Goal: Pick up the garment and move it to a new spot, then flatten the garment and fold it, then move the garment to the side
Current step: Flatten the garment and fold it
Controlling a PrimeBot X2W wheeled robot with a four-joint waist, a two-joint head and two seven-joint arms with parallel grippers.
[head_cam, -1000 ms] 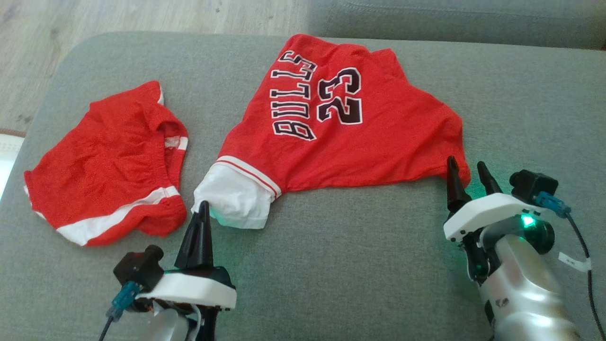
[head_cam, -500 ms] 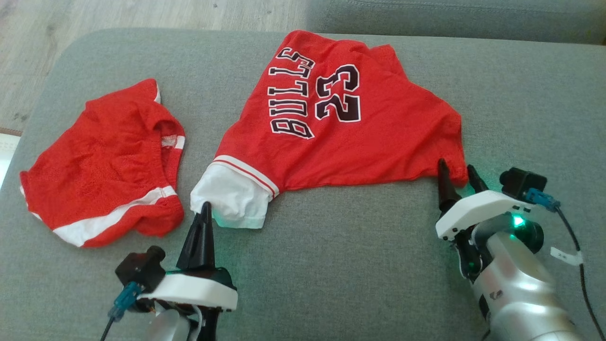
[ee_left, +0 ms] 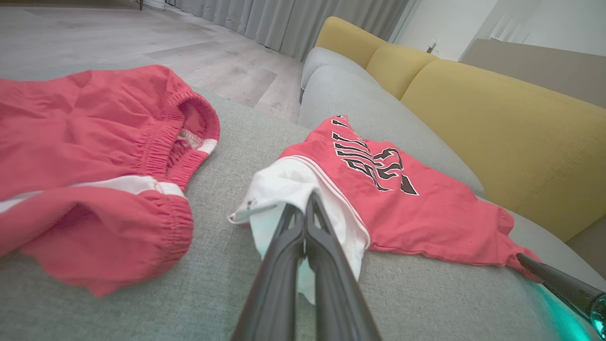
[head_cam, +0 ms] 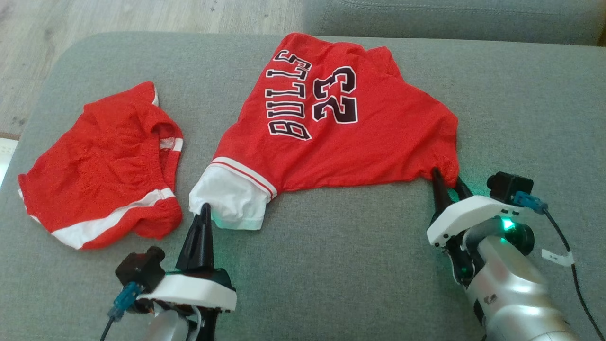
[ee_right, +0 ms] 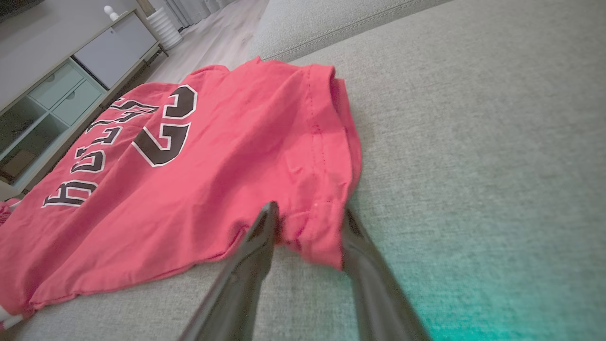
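Head view, jersey: the red jersey (head_cam: 341, 142) is laid out flat on the grey cushion (head_cam: 355, 260), centre to far, with the "BULLS 23" print facing up.
Head view, white sleeve: the white sleeve (head_cam: 232, 199) is seen at the jersey's near left corner.
Head view, shorts: the red shorts (head_cam: 104, 175) are crumpled to the left of the jersey, apart from it.
Head view, left gripper: the left gripper (head_cam: 204, 208) is set at the sleeve's near edge, fingers pressed together.
Head view, right gripper: the right gripper (head_cam: 446, 176) is placed at the jersey's near right corner.
Left wrist view, left gripper: the fingers are closed and the white sleeve (ee_left: 284, 184) is pinched at their tips; the cloth is slightly tented there.
Left wrist view, shorts: the shorts (ee_left: 85, 142) are seen to the left, waistband open.
Right wrist view, right gripper: the fingers (ee_right: 258, 237) are spread, with the jersey's (ee_right: 213, 166) hem corner bunched between them.
Right wrist view, contact: both fingers are seen against the cloth; a firm pinch cannot be told.
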